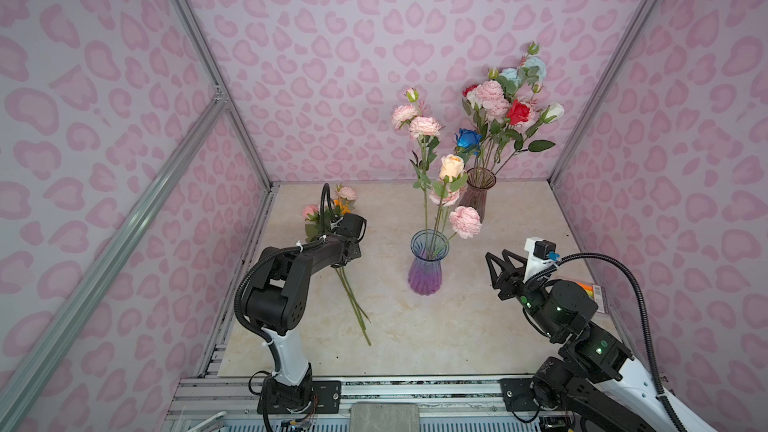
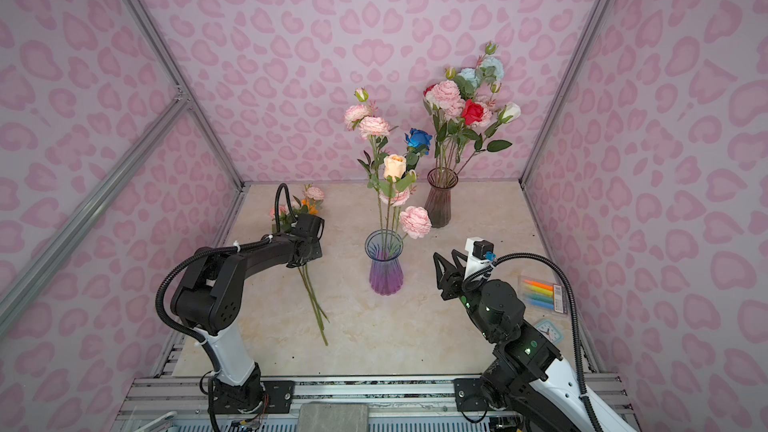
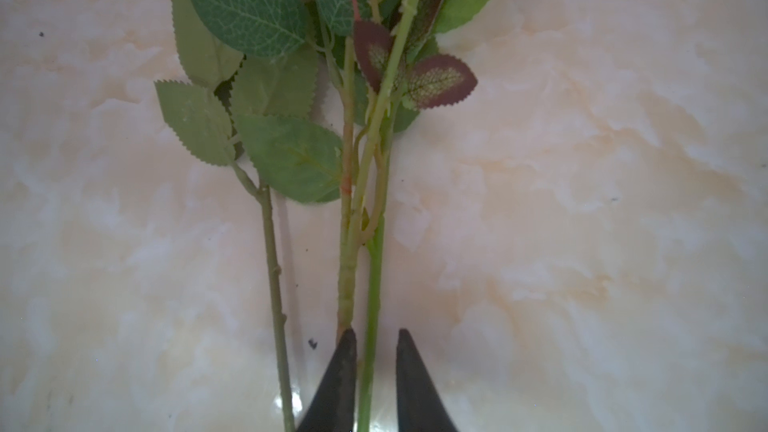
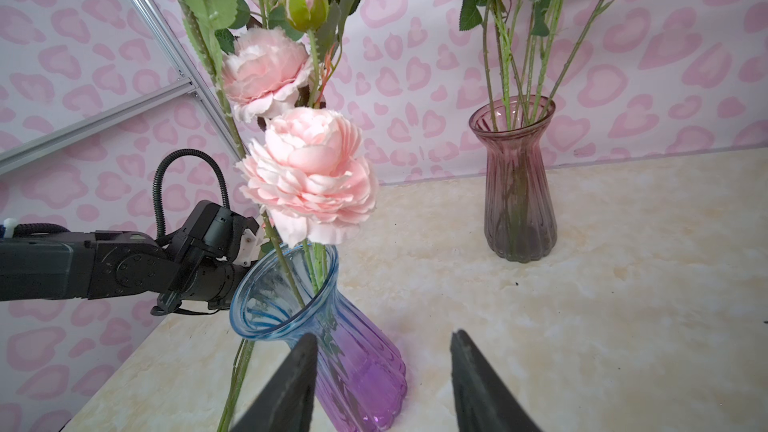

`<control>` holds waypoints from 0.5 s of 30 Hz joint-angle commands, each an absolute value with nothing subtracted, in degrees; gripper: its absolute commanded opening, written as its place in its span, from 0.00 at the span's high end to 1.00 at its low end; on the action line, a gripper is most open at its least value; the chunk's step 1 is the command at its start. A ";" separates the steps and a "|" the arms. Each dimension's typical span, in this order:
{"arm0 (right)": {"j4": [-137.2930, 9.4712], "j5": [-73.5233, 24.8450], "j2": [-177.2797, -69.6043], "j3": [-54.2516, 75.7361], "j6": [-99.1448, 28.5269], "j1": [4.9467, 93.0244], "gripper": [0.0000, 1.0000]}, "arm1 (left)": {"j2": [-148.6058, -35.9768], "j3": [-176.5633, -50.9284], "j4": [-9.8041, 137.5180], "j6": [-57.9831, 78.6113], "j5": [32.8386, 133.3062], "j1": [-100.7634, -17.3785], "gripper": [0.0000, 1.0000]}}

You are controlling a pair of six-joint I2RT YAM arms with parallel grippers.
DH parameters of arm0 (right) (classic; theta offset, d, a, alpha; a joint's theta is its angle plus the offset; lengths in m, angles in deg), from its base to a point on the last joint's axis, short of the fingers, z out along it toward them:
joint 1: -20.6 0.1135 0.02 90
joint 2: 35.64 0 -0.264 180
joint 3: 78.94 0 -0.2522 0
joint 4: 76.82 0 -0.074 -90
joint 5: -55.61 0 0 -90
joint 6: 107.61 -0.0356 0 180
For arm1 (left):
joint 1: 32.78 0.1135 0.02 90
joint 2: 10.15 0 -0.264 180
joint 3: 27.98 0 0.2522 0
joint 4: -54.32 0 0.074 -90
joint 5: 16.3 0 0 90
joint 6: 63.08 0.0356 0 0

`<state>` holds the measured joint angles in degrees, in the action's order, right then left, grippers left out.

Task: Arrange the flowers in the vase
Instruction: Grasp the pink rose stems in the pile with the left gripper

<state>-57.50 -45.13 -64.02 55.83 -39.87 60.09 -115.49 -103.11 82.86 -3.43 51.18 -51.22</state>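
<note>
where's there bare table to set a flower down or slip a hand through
Bare: the marble tabletop in front of the blue-to-purple glass vase, between the loose green stems and the right arm; also the back strip from the lying pink flower heads to the smoky pink glass vase. Crowded: between both vases, where blooms overhang.

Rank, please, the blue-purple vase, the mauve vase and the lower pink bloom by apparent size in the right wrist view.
1. blue-purple vase, nearest the camera.
2-3. lower pink bloom and mauve vase look about alike; the vase stands farther back.
</note>
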 commanded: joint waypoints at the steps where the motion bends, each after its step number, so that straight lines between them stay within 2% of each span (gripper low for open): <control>1: -58.36 -45.29 -63.70 55.92 -40.11 60.08 0.48 | -113.45 -101.89 82.08 -2.90 49.91 -51.15 0.78; 15: -58.72 -44.86 -64.78 55.83 -40.22 60.07 0.48 | -114.38 -102.30 82.85 -3.51 48.08 -50.54 0.79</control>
